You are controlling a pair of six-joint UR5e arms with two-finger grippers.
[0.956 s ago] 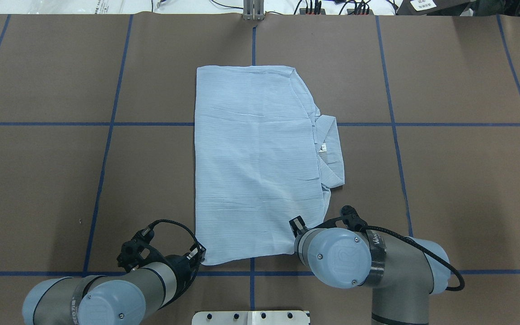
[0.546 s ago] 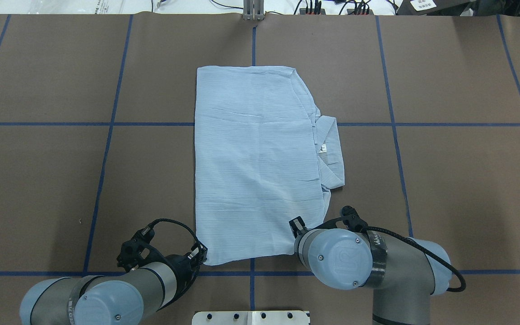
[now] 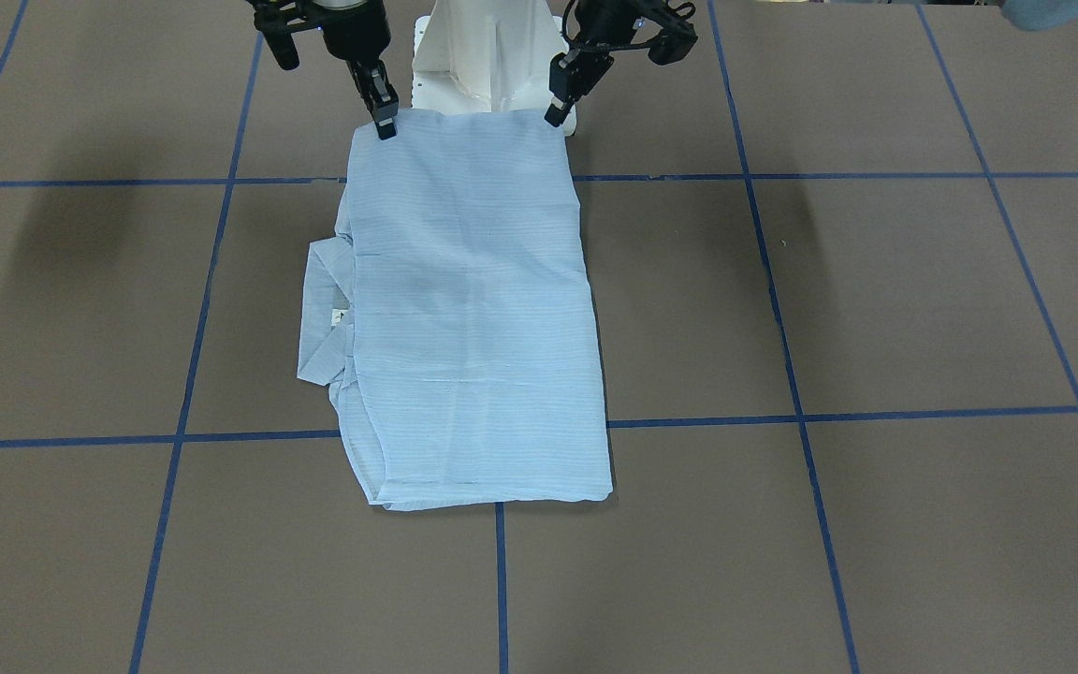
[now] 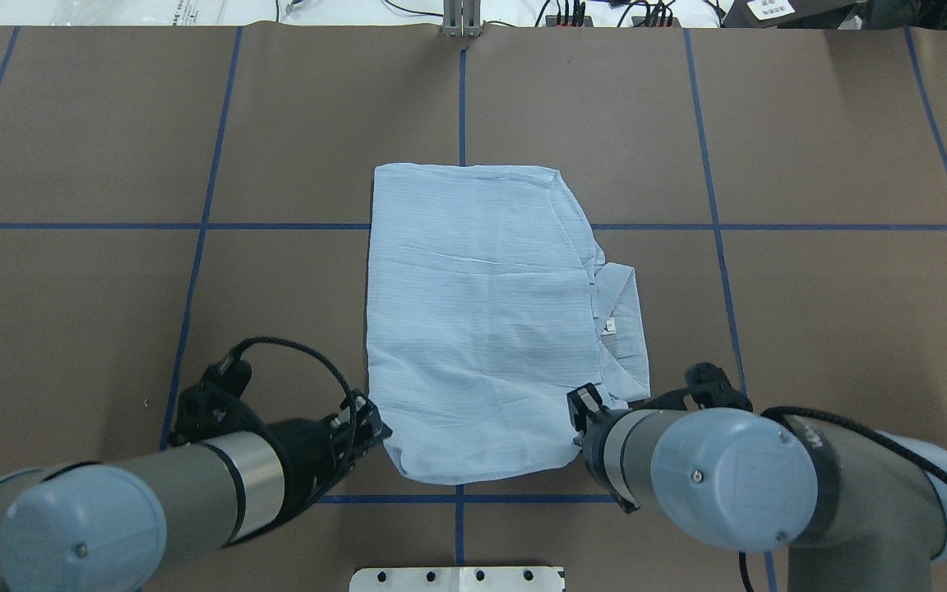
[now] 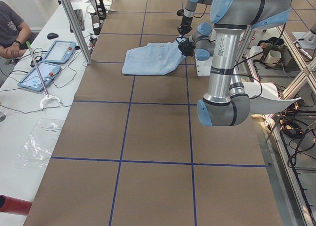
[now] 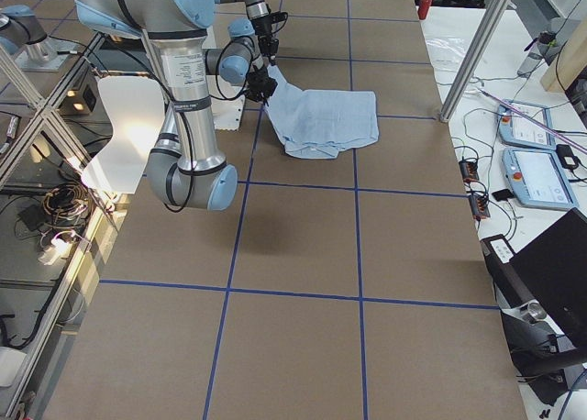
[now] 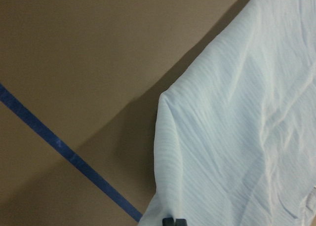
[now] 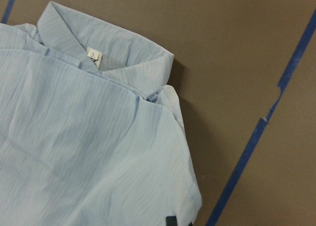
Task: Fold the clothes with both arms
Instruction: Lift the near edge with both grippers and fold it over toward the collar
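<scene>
Front-facing view: left fingers, right fingers pinch shirt corners; overhead hides grip.

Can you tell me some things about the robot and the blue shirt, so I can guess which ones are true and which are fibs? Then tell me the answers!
1. The shirt is light blue. True.
2. Only one tool touches the shirt. False: the left tool and the right tool each pinch a corner of the edge nearest the robot.
3. The collar sticks out on the robot's right side. True.
4. The whole shirt hangs in the air. False: most of it lies flat on the table.
5. The lines on the table are red. False: the tape lines are blue.
</scene>
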